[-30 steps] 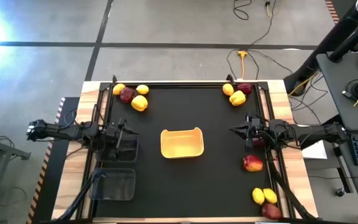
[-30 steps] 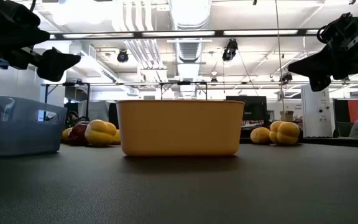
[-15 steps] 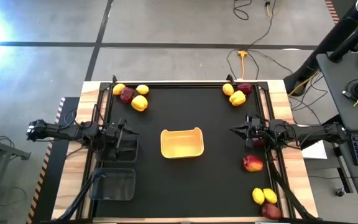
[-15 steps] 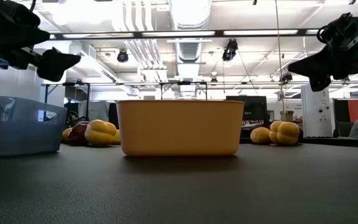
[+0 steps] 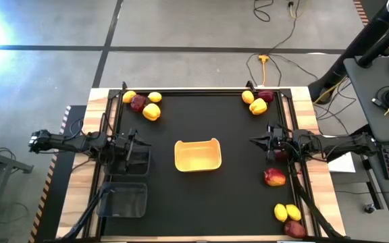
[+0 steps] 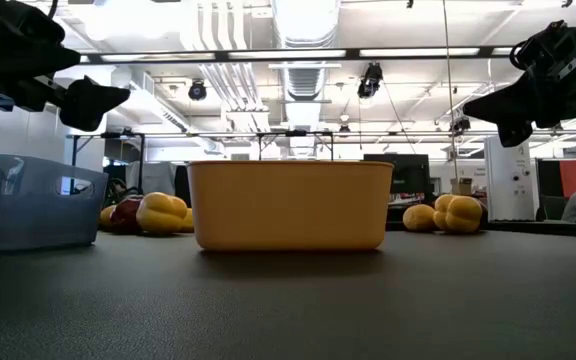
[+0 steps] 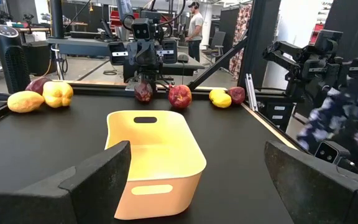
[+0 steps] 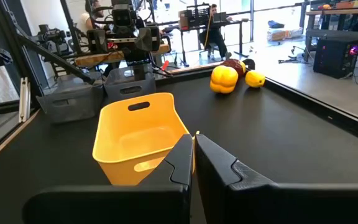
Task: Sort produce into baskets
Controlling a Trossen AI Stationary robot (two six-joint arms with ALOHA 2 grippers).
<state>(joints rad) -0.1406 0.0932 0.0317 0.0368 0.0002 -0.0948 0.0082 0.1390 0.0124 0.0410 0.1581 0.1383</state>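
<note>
The left end effector point(image 7: 191, 180) has its two dark fingers point(image 7: 98, 180) wide apart. Between them, farther off, sits the yellow tray point(image 7: 153, 158) on the black worktop point(image 7: 55, 137). Beyond it hangs the right end effector point(image 7: 144, 78), above a dark red fruit point(image 7: 143, 92). A yellow pepper point(image 7: 57, 94) and a lemon point(image 7: 25, 101) lie off to one side.

Yellow tray point(image 5: 197, 155): empty, centre of worktop; two dark bins point(image 5: 128, 181): left side; produce point(image 5: 144, 104): yellow and red, clustered at corners
</note>
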